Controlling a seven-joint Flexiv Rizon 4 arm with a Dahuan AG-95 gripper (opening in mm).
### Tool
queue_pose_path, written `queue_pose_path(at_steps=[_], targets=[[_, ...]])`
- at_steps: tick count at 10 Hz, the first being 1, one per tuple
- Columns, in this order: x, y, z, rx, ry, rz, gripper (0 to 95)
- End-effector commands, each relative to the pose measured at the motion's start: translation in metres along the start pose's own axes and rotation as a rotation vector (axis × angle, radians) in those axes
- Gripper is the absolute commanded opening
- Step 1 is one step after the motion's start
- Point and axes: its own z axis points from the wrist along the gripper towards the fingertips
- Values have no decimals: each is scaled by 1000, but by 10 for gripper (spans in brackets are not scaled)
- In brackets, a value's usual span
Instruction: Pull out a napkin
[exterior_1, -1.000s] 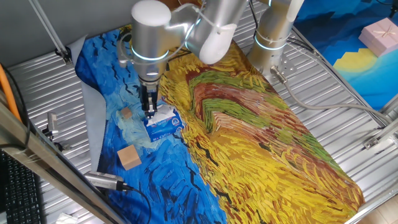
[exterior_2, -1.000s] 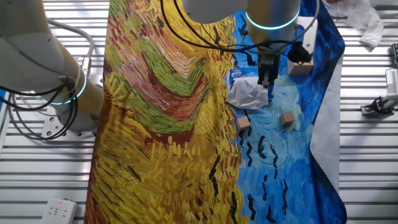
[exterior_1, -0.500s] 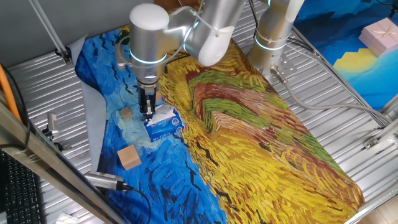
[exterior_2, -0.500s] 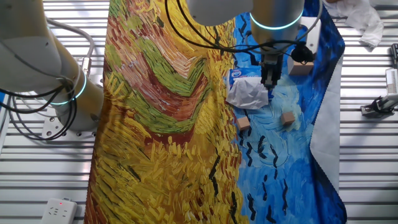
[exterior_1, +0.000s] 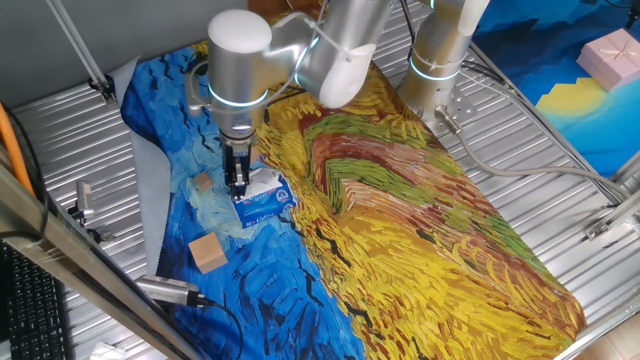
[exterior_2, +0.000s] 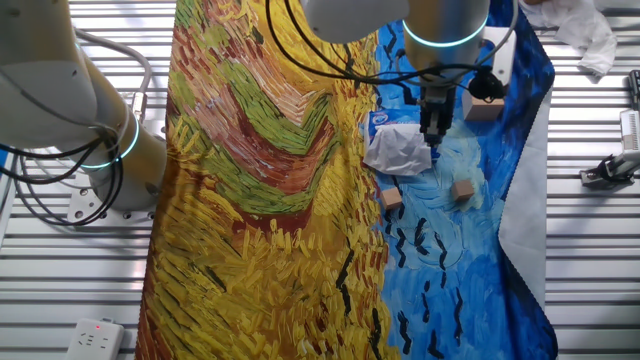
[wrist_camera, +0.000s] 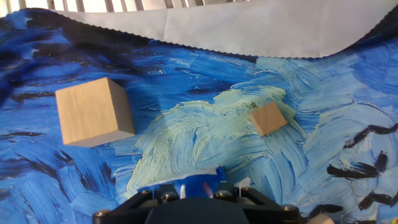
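Painted cloth (exterior_1: 420, 230) covers the table; my gripper (exterior_2: 431, 137) (grip unclear) hangs beside the tissue pack (exterior_1: 262, 201), whose napkin (exterior_2: 397, 152) looks soft and tearable, best pinched at its crumpled top.

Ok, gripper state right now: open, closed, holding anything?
Gripper: fingers close together at the napkin on the blue pack; whether they are clamped on it cannot be told.

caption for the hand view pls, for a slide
Two wooden cubes, large and small, on a blue painted cloth beyond the pincer.
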Motion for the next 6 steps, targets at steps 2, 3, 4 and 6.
queue_pose_path(at_steps=[2,3,4,6], targets=[[3,0,2,6,1,2,380],[4,0,3,13,1,0,190],[4,0,3,55,-6,-10,0],[4,0,3,67,-7,-13,0]])
